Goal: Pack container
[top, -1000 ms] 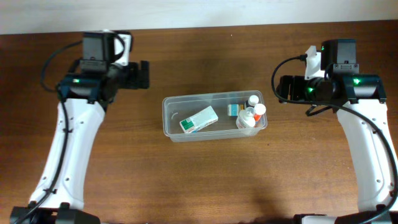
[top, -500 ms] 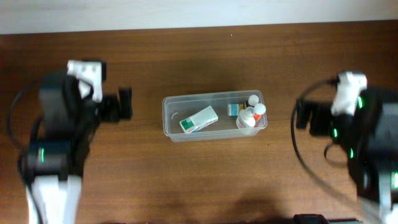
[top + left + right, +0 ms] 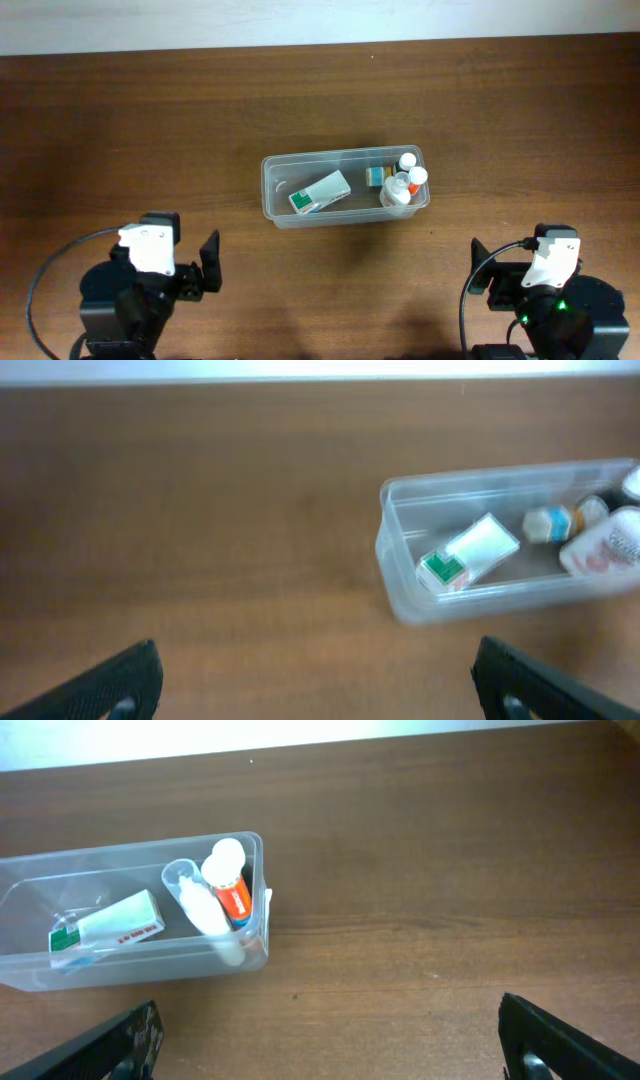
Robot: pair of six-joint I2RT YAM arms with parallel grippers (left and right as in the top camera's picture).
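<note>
The clear plastic container [image 3: 272, 198] sits at the table's centre. It holds a white and green box [image 3: 320, 192], a small teal box [image 3: 375, 177] and small white bottles [image 3: 404, 184], one with an orange label. It also shows in the left wrist view [image 3: 400, 600] and the right wrist view [image 3: 252, 855]. My left gripper [image 3: 206, 268] is open and empty at the near left, well back from the container. My right gripper [image 3: 478, 270] is open and empty at the near right. Only the fingertips show in the wrist views, the left gripper [image 3: 320, 682] and the right gripper [image 3: 335, 1040].
Bare brown wood surrounds the container on all sides. A pale wall strip [image 3: 320, 20] runs along the table's far edge. Both arm bases sit at the near edge.
Both arms have pulled back from beside the container to the near edge of the table. The container and its contents have not moved.
</note>
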